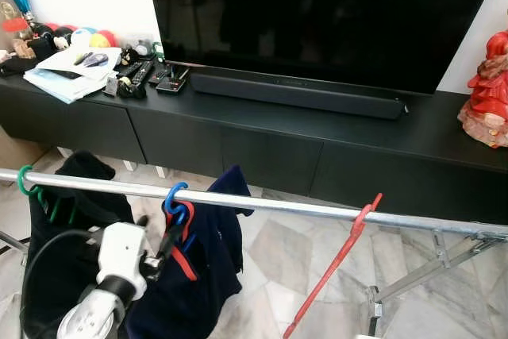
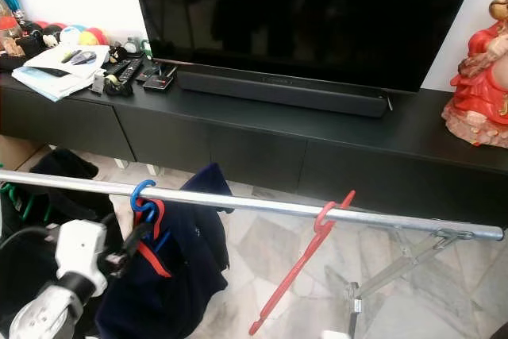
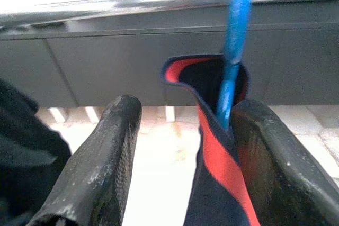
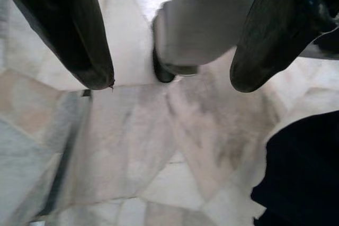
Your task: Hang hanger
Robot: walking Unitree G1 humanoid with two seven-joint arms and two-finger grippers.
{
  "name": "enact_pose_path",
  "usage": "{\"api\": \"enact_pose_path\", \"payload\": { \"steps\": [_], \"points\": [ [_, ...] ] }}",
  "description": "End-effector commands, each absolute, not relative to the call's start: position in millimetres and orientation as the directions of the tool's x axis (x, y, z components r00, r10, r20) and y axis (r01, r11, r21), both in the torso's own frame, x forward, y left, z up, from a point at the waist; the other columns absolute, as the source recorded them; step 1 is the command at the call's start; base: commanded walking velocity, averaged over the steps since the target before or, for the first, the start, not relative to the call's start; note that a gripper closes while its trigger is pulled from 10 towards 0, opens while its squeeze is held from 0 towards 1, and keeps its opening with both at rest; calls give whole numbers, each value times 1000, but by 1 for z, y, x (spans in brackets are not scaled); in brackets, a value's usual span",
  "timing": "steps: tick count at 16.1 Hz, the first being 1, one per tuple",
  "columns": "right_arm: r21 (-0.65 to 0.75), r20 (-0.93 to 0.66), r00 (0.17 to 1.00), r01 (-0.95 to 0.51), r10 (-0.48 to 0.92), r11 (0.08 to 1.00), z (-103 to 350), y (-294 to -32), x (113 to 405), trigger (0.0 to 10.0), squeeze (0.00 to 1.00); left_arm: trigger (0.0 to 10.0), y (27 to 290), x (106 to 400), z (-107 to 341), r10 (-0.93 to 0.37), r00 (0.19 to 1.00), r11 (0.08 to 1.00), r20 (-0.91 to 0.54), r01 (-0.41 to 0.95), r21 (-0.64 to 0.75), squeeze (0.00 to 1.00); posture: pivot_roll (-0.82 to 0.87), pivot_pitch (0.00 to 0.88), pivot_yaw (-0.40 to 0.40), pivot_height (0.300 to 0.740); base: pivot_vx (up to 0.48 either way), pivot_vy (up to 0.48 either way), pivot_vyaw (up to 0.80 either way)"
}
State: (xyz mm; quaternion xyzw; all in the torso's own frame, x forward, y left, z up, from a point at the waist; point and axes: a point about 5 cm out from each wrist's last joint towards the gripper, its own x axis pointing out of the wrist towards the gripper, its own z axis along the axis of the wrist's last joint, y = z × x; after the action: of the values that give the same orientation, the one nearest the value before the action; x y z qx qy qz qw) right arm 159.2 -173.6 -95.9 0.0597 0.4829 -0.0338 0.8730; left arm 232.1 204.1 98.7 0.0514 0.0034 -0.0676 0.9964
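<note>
— Any writing readable?
— None was legible. The blue plastic hanger [image 1: 175, 200] carrying a navy, red-trimmed garment [image 1: 198, 275] hung on the silver metal rail [image 1: 302, 206].
— The pincers?
— The left pincer [image 3: 183, 146] gaped around its collar; the right pincer [image 4: 169, 41] hung open over marble floor [image 4: 159, 152].

I can't see my left fingers [image 3: 122, 146] whole: the wrist view cuts off their bases, and from the head camera they are too small to tell apart. The blue hanger [image 3: 233, 51] between them runs off the picture's top, so its hook on the rail [image 1: 262, 204] is out of that frame. The shirt [image 3: 222, 183] hides the hanger's lower part. My right fingers [image 4: 79, 35] are cut off at the top, and the pale blurred post [image 4: 206, 19] between them I can't identify.
</note>
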Motion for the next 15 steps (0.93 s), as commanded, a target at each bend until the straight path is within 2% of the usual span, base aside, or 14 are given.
{"api": "enact_pose_path", "payload": {
  "steps": [1,3,5,6,7,8,9,10,15],
  "points": [
    [63,-856,518,115,-6,991,-97,-171,157,10000,0,10000,213,227,98,-49,999,994,-22,51,94,0,-7,77,20,721,0,0,0],
    [62,-856,517,98,2,993,-97,-166,158,10000,0,10000,225,225,93,60,998,996,-29,-58,61,0,-8,74,16,721,0,0,0],
    [53,-853,521,103,-9,993,-96,-177,159,10000,0,10000,225,225,93,43,999,996,-28,-40,79,0,-9,73,18,721,0,0,0],
    [44,-853,522,107,-19,993,-95,-187,158,10000,0,10000,227,224,92,32,999,993,-39,-27,116,0,-9,73,18,721,0,0,0],
    [35,-852,522,114,-30,993,-95,-199,154,10000,0,10000,238,224,92,75,997,969,-36,-64,239,0,-9,73,14,721,0,0,0],
    [33,-852,522,115,-33,993,-95,-202,153,10000,0,10000,240,224,92,80,996,960,-32,-69,271,0,-9,73,14,721,0,0,0],
    [25,-855,517,117,-40,993,-95,-210,148,10000,0,10000,252,224,94,129,992,961,-16,-121,248,0,-2,74,7,721,0,0,0],
    [24,-857,514,115,-39,993,-96,-211,144,10000,0,10000,251,224,95,114,993,970,-8,-109,219,0,0,73,9,721,0,0,0],
    [60,-850,527,75,11,995,-97,-164,160,10000,0,10000,228,228,102,39,999,998,36,-41,38,0,-5,70,4,721,0,0,0]
  ]
}}
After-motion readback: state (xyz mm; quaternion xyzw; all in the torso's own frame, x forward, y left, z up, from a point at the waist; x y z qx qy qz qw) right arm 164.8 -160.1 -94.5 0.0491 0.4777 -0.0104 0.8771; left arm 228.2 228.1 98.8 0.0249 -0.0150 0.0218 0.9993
